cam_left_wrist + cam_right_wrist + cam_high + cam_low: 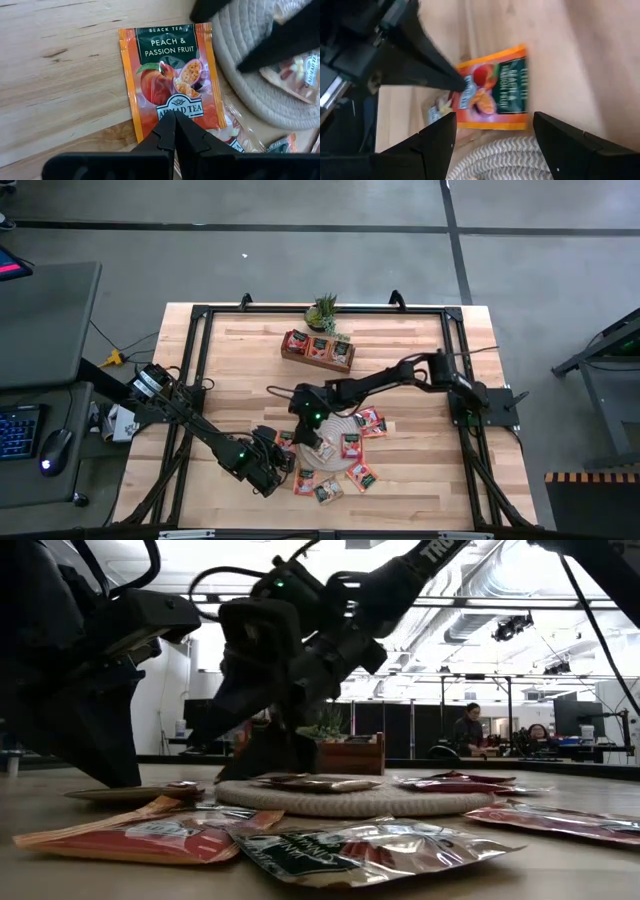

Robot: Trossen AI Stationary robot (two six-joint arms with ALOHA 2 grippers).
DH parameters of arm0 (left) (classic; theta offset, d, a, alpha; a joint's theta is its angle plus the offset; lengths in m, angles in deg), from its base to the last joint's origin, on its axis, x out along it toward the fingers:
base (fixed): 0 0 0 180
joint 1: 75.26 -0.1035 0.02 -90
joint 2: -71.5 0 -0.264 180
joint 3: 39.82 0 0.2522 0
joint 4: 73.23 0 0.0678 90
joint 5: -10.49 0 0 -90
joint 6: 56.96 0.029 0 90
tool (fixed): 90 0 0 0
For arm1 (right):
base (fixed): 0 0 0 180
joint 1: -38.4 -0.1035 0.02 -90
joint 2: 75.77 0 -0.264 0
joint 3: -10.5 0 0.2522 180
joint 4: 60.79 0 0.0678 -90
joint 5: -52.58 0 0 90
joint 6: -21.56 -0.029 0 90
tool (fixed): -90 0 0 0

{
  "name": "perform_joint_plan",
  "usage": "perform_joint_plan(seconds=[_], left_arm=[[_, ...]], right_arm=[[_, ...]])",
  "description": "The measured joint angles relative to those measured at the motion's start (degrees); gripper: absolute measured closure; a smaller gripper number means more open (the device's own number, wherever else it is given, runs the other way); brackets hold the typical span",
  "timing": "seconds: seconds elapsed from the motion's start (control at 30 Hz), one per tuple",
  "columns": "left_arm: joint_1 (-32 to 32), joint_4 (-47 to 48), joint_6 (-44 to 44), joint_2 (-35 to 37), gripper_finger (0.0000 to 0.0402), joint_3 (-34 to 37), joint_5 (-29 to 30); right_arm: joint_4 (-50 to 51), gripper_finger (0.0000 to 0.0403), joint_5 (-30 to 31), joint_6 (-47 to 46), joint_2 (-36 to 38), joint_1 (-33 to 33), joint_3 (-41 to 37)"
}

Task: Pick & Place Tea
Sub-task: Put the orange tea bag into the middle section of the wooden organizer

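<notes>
A peach-and-passion-fruit tea sachet [170, 70] lies flat on the wooden table [400, 350], just beside the round woven mat [245, 75]. My left gripper [175, 114] is shut, its tips resting on the sachet's label end. My right gripper [495, 120] hangs open above the same sachet [495, 92], one finger on either side of it and over the mat's rim [500, 155], touching nothing that I can see. Several more tea sachets lie on the mat [352, 442] and around it [360, 850]. My left gripper presses its shut fingertips [167, 127] down on the sachet's face near the brand-label end [186, 109]. The fingers slant down from the table's near-left side. The sachet lies flat on the table under them.
A brown wooden tray [318, 348] holding tea sachets stands at the far middle, with a small potted plant [322, 310] behind it. The two grippers stand close together at the mat's near-left edge. Bare wood [240, 370] lies to the far left of the mat.
</notes>
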State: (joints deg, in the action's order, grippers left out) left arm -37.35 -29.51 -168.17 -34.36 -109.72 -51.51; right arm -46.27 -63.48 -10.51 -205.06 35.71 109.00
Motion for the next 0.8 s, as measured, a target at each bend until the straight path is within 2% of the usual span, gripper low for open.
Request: perform_joint_plan(seconds=[0.17,0.47,0.6,0.8], left_arm=[[-0.02,0.02,-0.01,-0.01,0.0401,0.00,0.05],[-0.02,-0.07,-0.01,-0.06,0.0401,0.00,0.69],[-0.02,-0.09,-0.01,-0.07,0.0401,0.00,0.79],[-0.02,-0.11,-0.03,-0.07,0.0401,0.00,0.82]], right_arm=[[3.97,0.0141,0.22,1.25,-0.99,-0.99,1.63],[3.73,0.0151,0.34,0.34,-1.48,-0.99,1.56],[3.71,0.0182,1.04,-0.53,-1.58,-0.61,1.47],[2.71,0.0257,2.98,-2.50,-1.71,-0.02,1.34]])
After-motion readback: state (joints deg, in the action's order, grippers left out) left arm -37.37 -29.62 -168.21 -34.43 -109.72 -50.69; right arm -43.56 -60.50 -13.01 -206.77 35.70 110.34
